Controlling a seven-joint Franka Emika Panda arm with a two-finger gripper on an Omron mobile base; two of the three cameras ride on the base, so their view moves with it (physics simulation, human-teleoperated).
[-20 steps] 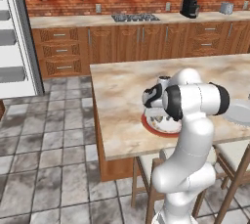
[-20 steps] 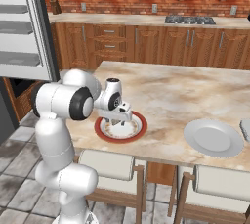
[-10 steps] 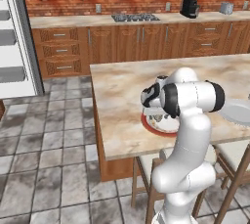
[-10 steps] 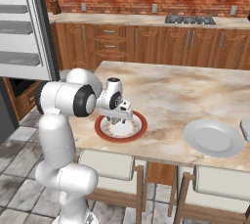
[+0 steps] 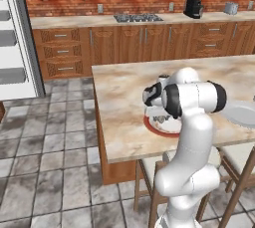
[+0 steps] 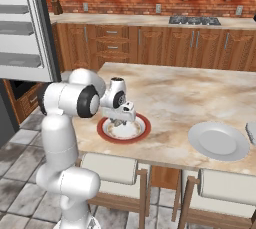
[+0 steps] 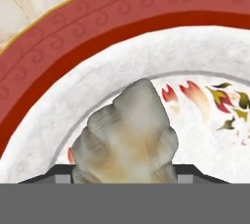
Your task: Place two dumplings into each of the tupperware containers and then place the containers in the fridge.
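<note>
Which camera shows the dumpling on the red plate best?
The hand view: the dumpling sits close up on the red plate, between the gripper tips. In both base views the hand covers most of it, leaving a small lump toward the plate's back left.

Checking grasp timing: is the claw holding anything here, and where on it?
Cannot be told. The claw straddles a dumpling on the red-rimmed plate at its base, but contact is hidden.

Red-rimmed plate [image 6: 102, 132]: sits near the front edge of the island counter [image 6: 200, 93], painted centre showing.
Grey plate [image 6: 218, 141]: further along the same counter, well apart.
Stove [image 5: 138, 17]: set in the back counter.
Stools [image 6: 112, 172]: tucked under the island's near side.
</note>
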